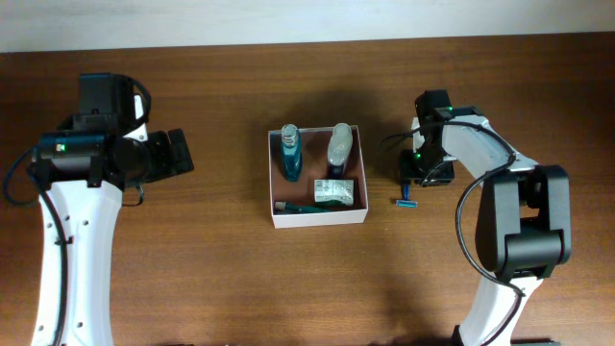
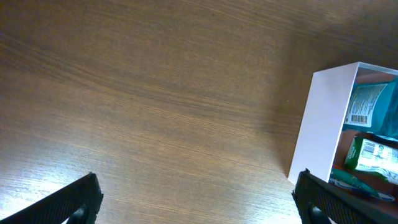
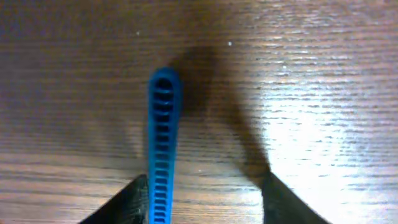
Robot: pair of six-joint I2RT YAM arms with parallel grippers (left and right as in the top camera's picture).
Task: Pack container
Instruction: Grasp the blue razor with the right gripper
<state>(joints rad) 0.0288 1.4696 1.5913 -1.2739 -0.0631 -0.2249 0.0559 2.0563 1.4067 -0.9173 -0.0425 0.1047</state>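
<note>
Brown wood worktop (image 1: 221, 279) all round, and our container (image 1: 317, 218) sits in the middle of it with a blue bottle (image 1: 291, 154), a grey bottle (image 1: 339, 146) and a green packet (image 1: 333, 191) inside, so we reckon we're mostly done. What's left seems to be a blue handle (image 3: 163, 143) lying out to its right. Over it hangs our right claw (image 3: 205, 193), fingers apart, nothing clamped. Off to the left, our left claw (image 2: 199, 199) is spread wide and empty.
</note>
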